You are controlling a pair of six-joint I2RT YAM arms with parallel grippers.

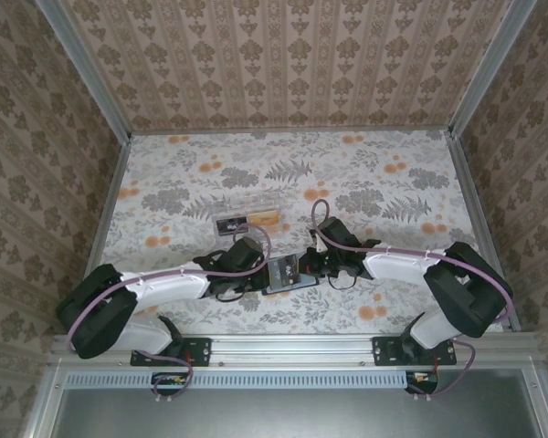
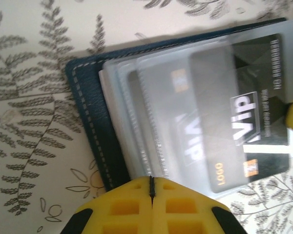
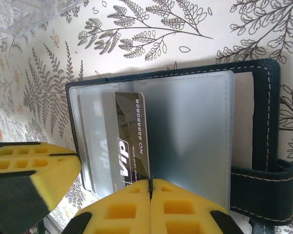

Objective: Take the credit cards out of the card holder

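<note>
The navy card holder point(image 1: 283, 274) lies open on the table between both grippers, its clear sleeves facing up. In the left wrist view the card holder point(image 2: 90, 117) shows black VIP cards point(image 2: 244, 112) under the sleeves. My left gripper point(image 2: 151, 184) is shut, pinching the near edge of the sleeves. My right gripper point(image 3: 150, 184) is shut on the edge of a black VIP credit card point(image 3: 129, 141), which stands partly out of the card holder point(image 3: 266, 117). The strap tab point(image 3: 261, 187) sticks out to the right. From above, the left gripper point(image 1: 258, 266) and right gripper point(image 1: 312, 266) nearly touch.
A clear rectangular plastic box point(image 1: 247, 214) with black and orange strips sits just behind the grippers; its corner point(image 3: 24, 12) shows at the top left of the right wrist view. The floral tablecloth point(image 1: 365, 182) is walled in by patterned panels. The left gripper's yellow finger point(image 3: 29, 168) sits beside the card holder.
</note>
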